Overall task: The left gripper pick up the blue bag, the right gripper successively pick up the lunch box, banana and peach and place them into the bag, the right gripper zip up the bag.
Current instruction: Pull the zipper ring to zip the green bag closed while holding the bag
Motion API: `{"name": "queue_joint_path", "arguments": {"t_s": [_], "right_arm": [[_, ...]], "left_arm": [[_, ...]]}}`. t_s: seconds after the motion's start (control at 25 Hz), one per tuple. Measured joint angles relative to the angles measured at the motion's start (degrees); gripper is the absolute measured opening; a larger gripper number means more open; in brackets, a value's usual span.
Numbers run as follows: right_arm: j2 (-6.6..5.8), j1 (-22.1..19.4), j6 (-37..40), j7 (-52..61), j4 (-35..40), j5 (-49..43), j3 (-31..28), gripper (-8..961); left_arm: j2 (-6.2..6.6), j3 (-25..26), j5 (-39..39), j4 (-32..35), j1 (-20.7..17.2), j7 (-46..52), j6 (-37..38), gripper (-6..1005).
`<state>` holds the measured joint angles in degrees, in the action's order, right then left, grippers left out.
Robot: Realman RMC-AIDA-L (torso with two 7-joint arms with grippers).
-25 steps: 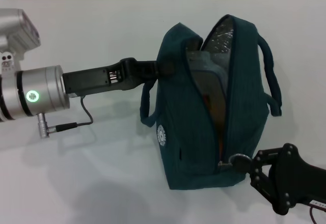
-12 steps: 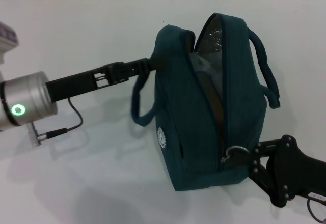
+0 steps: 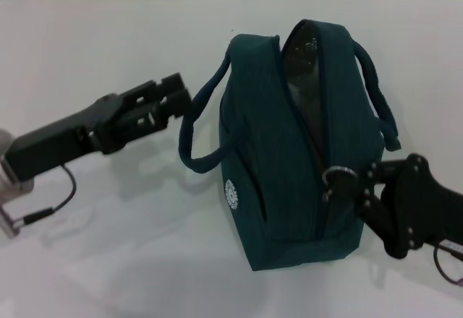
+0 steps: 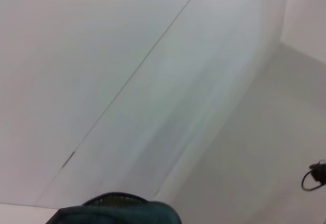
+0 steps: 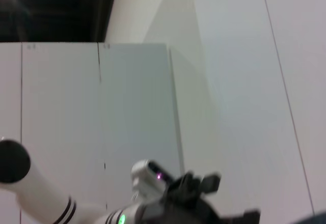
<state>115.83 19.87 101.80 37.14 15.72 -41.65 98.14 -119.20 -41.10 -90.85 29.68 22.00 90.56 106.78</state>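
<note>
The blue bag (image 3: 282, 159) stands upright on the white table (image 3: 108, 260), a little right of centre. Its top is still parted, and silver foil lining (image 3: 300, 54) shows inside. My left gripper (image 3: 181, 97) is open and hangs left of the bag, just clear of the drooping near handle (image 3: 194, 141). My right gripper (image 3: 359, 186) is at the bag's right end, shut on the metal ring zip pull (image 3: 338, 179), about halfway up that end. The lunch box, banana and peach are out of view. A strip of the bag (image 4: 117, 211) shows in the left wrist view.
The far handle (image 3: 376, 94) arches off the bag's right side. A thin black cable (image 3: 51, 206) loops below my left arm. The right wrist view shows only walls and part of the robot's body (image 5: 153, 198).
My left gripper has let go of the bag's top and pulled back to the left, so the near handle has dropped. My right gripper has drawn the zip pull up the bag's end.
</note>
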Motion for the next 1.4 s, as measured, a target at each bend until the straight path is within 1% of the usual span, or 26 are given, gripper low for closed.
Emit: {"name": "queue_joint_path", "arguments": {"t_s": [0.2, 0.44, 0.56, 0.76, 0.96, 1.12, 1.24, 1.4], "right_arm": [[0.03, 0.78, 0.25, -0.45, 1.85, 3.23, -0.14, 17], [0.00, 2.60, -1.44, -0.13, 2.80, 9.28, 0.00, 17], [0.08, 4.47, -3.51, 0.87, 2.82, 9.65, 0.04, 17], [0.33, 9.12, -8.43, 2.92, 2.83, 9.79, 0.91, 17], [0.36, 13.27, -9.52, 2.75, 2.82, 9.80, 1.63, 17], [0.36, 16.52, -11.28, 2.73, 2.82, 9.81, 1.38, 17], [0.35, 17.39, -11.68, 2.63, 3.49, 9.81, 1.55, 17], [0.35, 17.45, -12.70, 2.47, 4.64, 9.82, 1.68, 17]], "left_arm": [[-0.19, -0.23, -0.28, -0.39, -3.01, -6.33, 1.18, 747], [-0.22, -0.35, -2.37, -4.00, -4.02, -12.54, 2.02, 827], [-0.25, -0.38, -3.53, -5.49, -4.18, -15.22, 2.07, 827], [-0.36, -0.75, -5.20, -6.81, -4.25, -17.50, 2.13, 826], [-0.35, -0.65, -4.90, -6.94, -4.93, -18.77, 1.40, 826], [-0.35, -0.53, -4.50, -7.02, -5.34, -19.08, -0.88, 827], [-0.45, -0.44, -3.68, -7.95, -5.35, -20.20, -2.17, 827], [-0.47, -0.29, -1.66, -9.09, -5.34, -22.52, -2.46, 827]]}}
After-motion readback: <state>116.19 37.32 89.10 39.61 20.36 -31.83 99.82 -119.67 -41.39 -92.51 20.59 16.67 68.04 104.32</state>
